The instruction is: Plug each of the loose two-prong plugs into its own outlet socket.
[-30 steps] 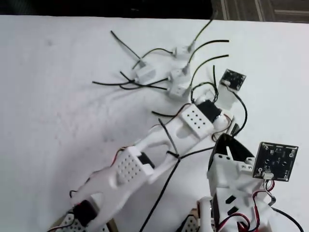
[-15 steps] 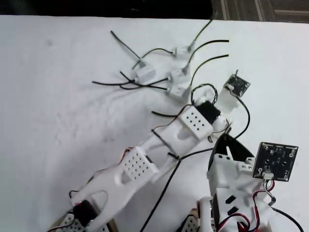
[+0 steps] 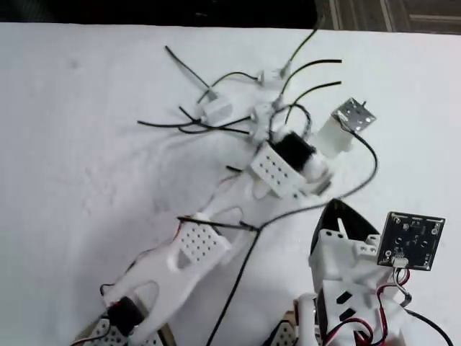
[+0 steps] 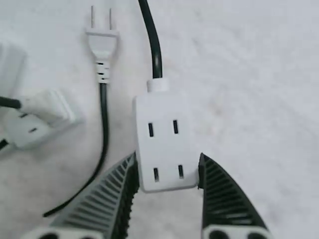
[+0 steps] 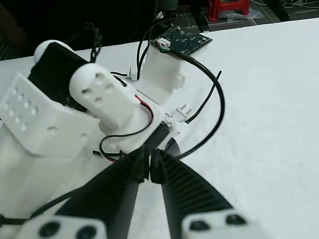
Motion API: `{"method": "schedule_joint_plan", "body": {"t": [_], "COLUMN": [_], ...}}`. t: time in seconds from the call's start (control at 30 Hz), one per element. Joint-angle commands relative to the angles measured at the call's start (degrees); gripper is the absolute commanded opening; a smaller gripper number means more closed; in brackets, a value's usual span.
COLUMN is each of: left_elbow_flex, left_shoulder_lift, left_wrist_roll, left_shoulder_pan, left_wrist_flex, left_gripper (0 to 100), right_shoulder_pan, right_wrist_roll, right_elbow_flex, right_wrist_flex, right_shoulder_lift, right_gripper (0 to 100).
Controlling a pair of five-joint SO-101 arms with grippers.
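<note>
Left wrist view: outlet block [image 3: 262,113] lies on the worktop [image 3: 86,144]; left tool [image 4: 166,167] clamps its rigid, probably light near end; loose plug [image 4: 102,45] beside, best grasped by its stiff moulded body; right wrist view: right tool [image 5: 149,164] closed, empty.

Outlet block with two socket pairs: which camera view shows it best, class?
Left wrist view: the outlet block lies face-up, all four slots clear, gripped at one end by the left tool. In the high and right wrist views, the left arm covers that spot.
</note>
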Motion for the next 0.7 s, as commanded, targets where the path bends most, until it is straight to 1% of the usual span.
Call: {"method": "schedule_joint_plan", "body": {"t": [0.0,0.17,0.27,0.33,0.47,0.63,0.67], "left_elbow_flex": [-0.09,3.43,7.65,13.01,29.89,56.62,61.98], "left_shoulder_lift": [-1.71,-3.21,-9.36,-15.43,-31.16,-52.09,-56.13], "left_wrist_roll": [-6.15,-9.58,-9.32,-9.32,-9.67,-10.29,-11.52], "left_shoulder_pan": [-4.79,-4.79,-4.62,-4.70,-5.58,-9.27,-10.15], "left_wrist_flex": [0.53,0.62,0.62,0.62,0.53,0.00,-0.70], "left_gripper": [2,2,2,2,2,2,2], "right_shoulder_pan": [-0.31,-0.13,-0.13,-0.13,-0.31,-0.31,-0.31], "right_wrist_roll": [-0.09,-0.09,0.00,0.00,0.00,0.00,0.00], "right_elbow_flex": [-2.29,-2.29,-2.29,-2.29,-2.29,-2.29,-2.29], "right_wrist_flex": [1.19,1.54,1.54,1.80,2.68,2.68,2.68], "right_shoulder_lift": [-0.13,-0.13,-0.13,-0.13,-0.13,-0.13,-0.13], "right_gripper": [1.7,1.7,1.7,1.7,1.7,1.7,1.7]}}
